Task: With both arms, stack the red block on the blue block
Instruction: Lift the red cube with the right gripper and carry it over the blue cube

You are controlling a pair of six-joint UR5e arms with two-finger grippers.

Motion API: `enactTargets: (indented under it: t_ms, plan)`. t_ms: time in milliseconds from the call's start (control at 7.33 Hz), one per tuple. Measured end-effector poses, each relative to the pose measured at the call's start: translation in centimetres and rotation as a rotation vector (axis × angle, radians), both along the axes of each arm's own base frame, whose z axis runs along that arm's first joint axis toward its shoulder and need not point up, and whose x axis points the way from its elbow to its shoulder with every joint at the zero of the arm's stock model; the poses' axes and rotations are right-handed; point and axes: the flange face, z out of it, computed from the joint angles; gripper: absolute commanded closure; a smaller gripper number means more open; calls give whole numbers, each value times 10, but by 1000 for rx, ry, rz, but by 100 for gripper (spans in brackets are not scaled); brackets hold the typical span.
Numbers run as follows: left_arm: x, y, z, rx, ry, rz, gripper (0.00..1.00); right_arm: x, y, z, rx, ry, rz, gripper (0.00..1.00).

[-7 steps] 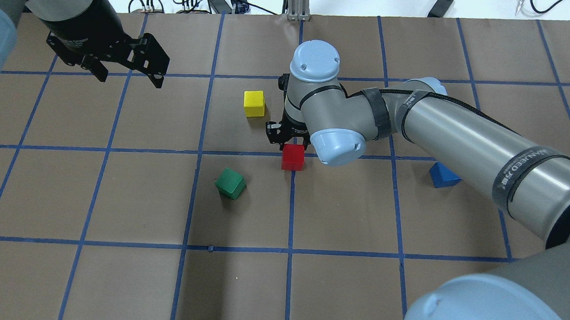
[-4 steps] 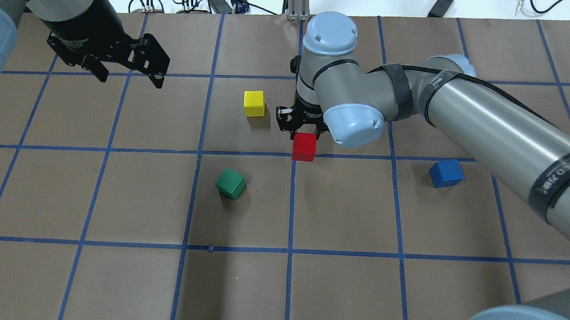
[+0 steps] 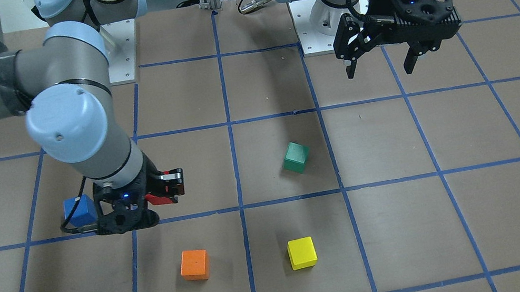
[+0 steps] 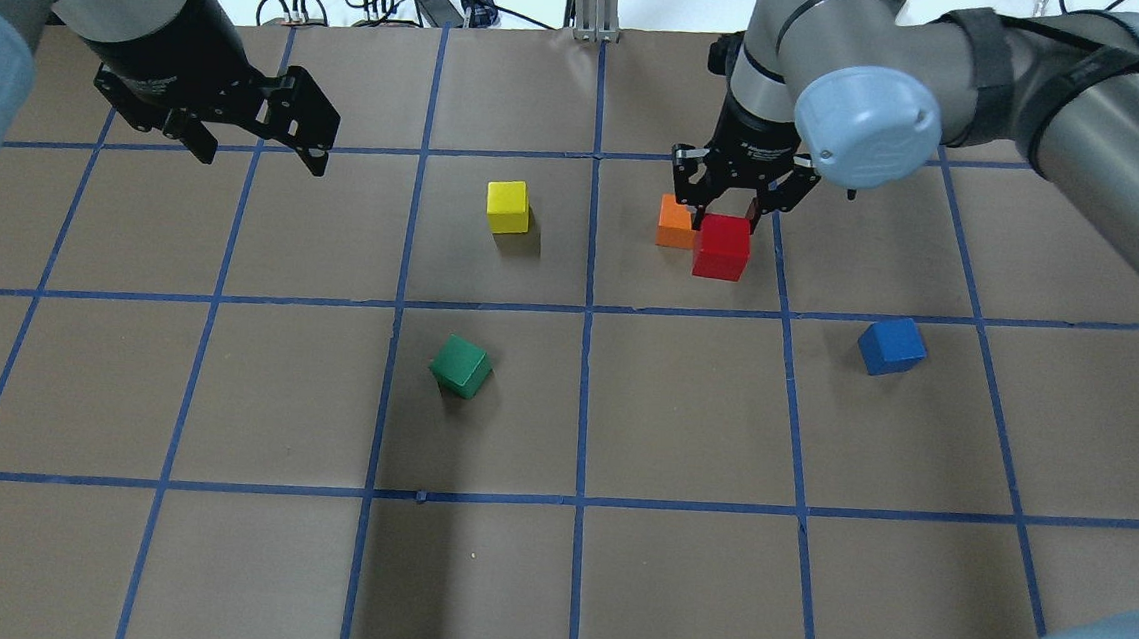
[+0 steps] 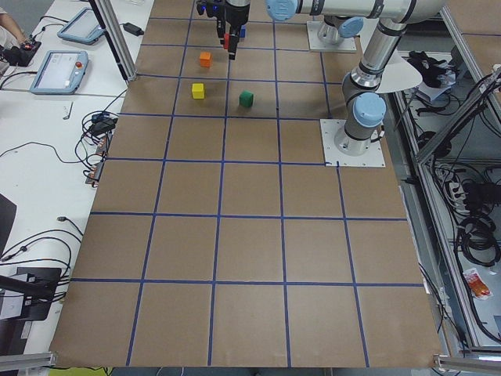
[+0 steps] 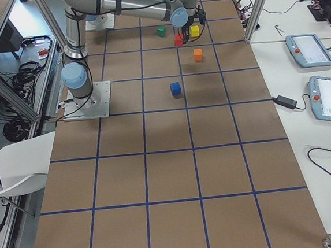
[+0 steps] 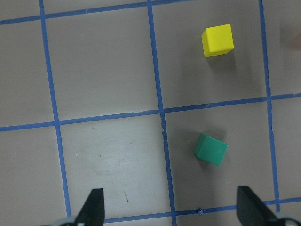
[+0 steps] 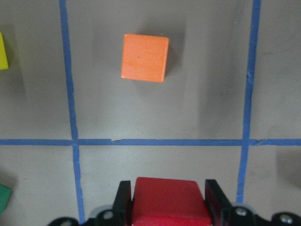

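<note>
- Right gripper [image 4: 726,212] pinches the red block [image 4: 722,247]; jaws pressed on its two opposite sides, seen clearly in the right wrist view.
- Red block is held off the surface [image 4: 224,386], not touching any other block.
- Blue block [image 4: 890,346] sits alone on the surface, at about 4 o'clock from the red block in the overhead view, well apart, nothing on top of it.
- Orange block [image 4: 674,224] is on the surface at 10 o'clock of the red block; the red block covers its near corner in the overhead view.
- Left gripper [image 3: 379,69] hangs above the surface at 9 o'clock of the yellow block [image 4: 508,206], jaws spread, holding nothing.
- Green block [image 4: 461,366] lies turned at an angle, at 7 o'clock of the yellow block, apart from it.
</note>
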Motion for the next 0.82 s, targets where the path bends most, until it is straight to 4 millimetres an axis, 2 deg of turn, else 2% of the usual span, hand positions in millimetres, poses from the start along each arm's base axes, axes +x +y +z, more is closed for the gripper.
enactTargets:
  t_ms: [273,409,545,818]
  plan:
    - [0,0,0,0,1,0,0,-69,7,30,20,16,10,100]
    - [0,0,0,0,2,0,0,-95,10,37,25,26,25,100]
    - [0,-1,-1,1,2,0,0,-111,11,30,39,27,38,100]
    - [0,-1,-1,1,3,0,0,-134,14,-6,42,25,64,100]
